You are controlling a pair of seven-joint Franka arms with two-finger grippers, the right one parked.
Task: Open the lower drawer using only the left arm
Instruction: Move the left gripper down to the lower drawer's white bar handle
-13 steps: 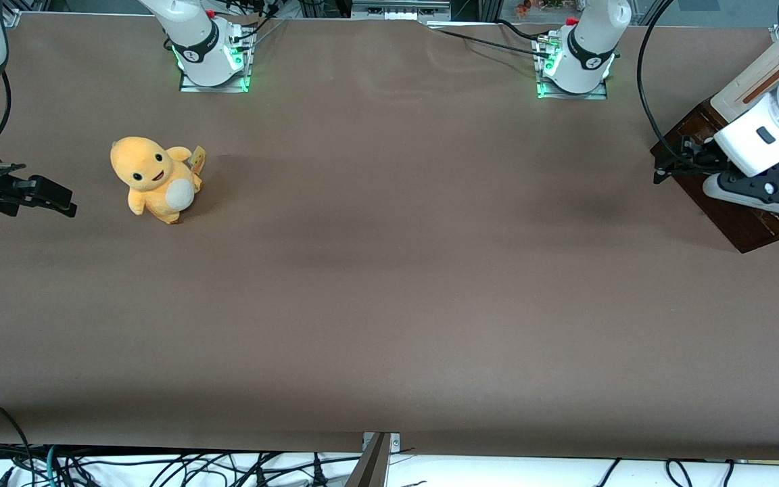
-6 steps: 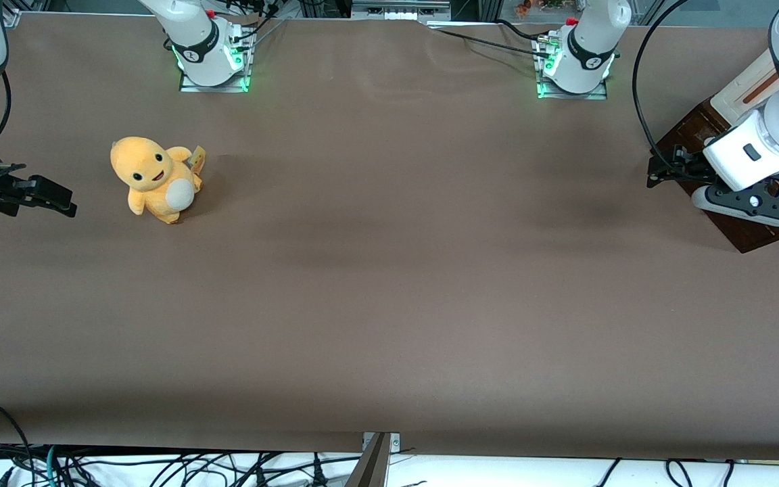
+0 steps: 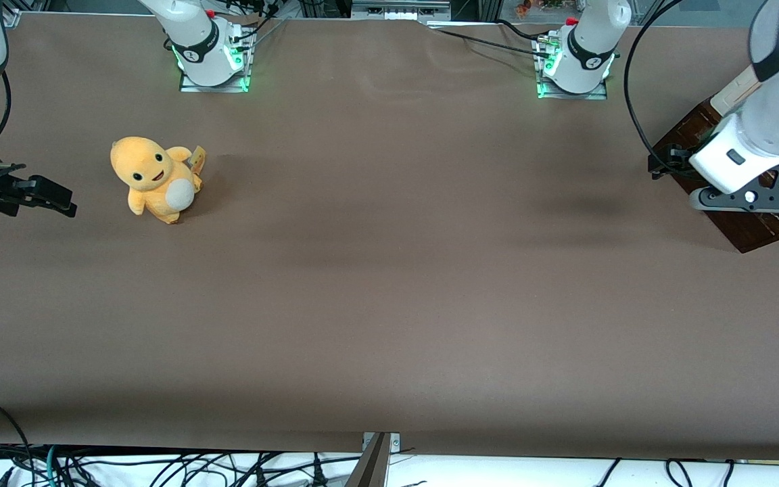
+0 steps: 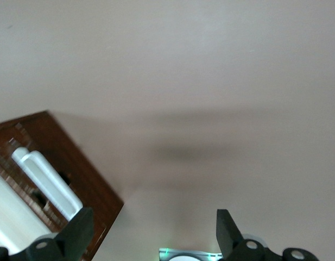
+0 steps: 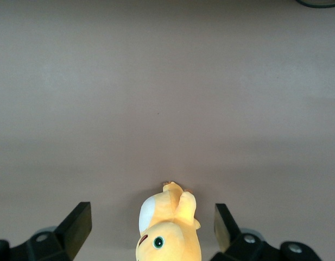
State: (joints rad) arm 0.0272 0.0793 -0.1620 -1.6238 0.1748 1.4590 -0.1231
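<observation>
White left arm [image 3: 775, 101] with black joint band, looping black cable, black claw [image 4: 151, 239].

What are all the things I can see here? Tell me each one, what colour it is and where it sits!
table: one, brown cloth top, under everything.
plush toy: one, orange-yellow with a pale belly, sitting on the table toward the parked arm's end.
lower drawer: one, dark brown wood with a silver bar handle, at the working arm's end of the table.
cream drawer: one, cream, farther from the front camera than the dark wood, mostly hidden by the arm.
left arm: one, white with black bands, reaching over the drawers.
gripper: one, black, open, hovering beside the handle without touching it.
</observation>
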